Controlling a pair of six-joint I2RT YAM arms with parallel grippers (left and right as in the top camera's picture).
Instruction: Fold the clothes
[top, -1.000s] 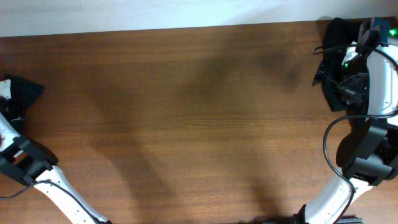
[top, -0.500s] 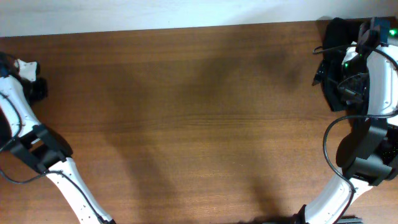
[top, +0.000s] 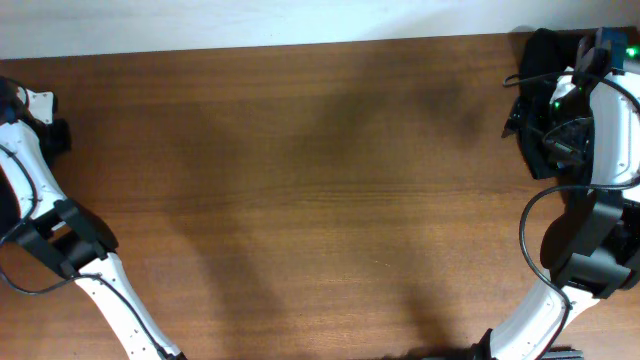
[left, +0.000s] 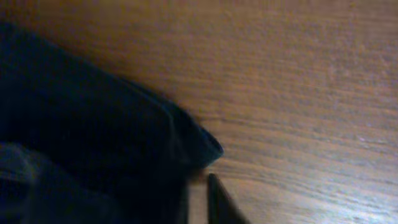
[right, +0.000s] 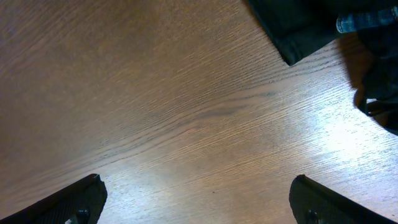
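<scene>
Clothes (top: 541, 48) bunched black at far right desk (top: 300, 200) corner, more cloth (left: 81, 137) right beside left fingers (left: 219, 200), can't tell if grasping or let go. Meanwhile right fingers (right: 74, 200) spread wide, empty.

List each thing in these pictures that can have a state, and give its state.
Left black garment: lying rumpled on the table.
Right black garment: heaped at the table's far right corner, not held.
Right gripper: open, empty, above the table.
Left gripper: at the left garment's edge; slightly open; grasping or letting go unclear.
</scene>
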